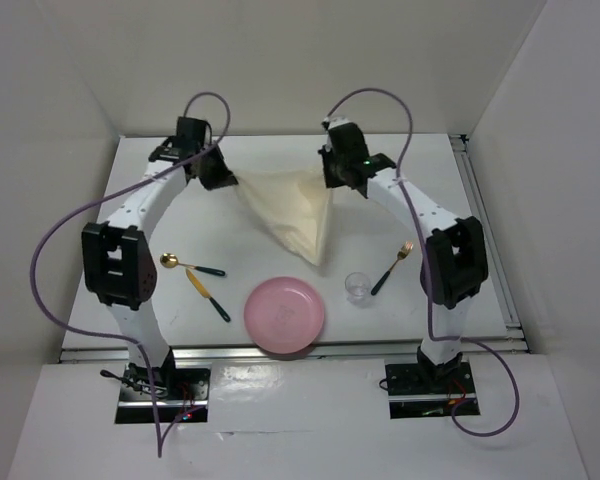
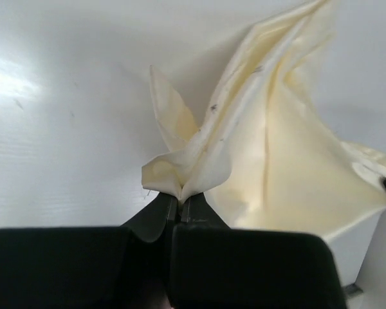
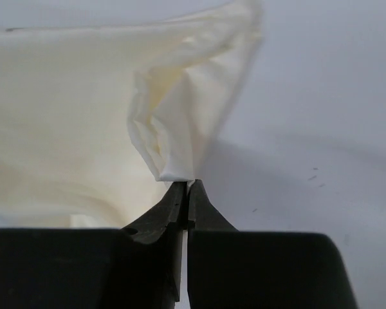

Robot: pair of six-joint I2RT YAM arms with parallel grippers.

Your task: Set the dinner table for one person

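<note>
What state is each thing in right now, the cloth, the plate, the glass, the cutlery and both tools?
Cream cloth: gripped at two corners, draping down to a point.
Left tool: shut on a cloth corner.
Right tool: shut on a cloth corner.
Pink plate: lying flat, empty.
Glass: upright, looks empty.
Fork: lying flat, right of the glass.
Spoon: lying flat, left of the plate.
Knife: lying flat, beside the spoon.

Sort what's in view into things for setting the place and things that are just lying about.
For the job: cloth, pinched by the left gripper and right gripper; plate; glass; fork; spoon; knife; table.
Lying about: nothing loose that shows, only the arms' purple cables.
</note>
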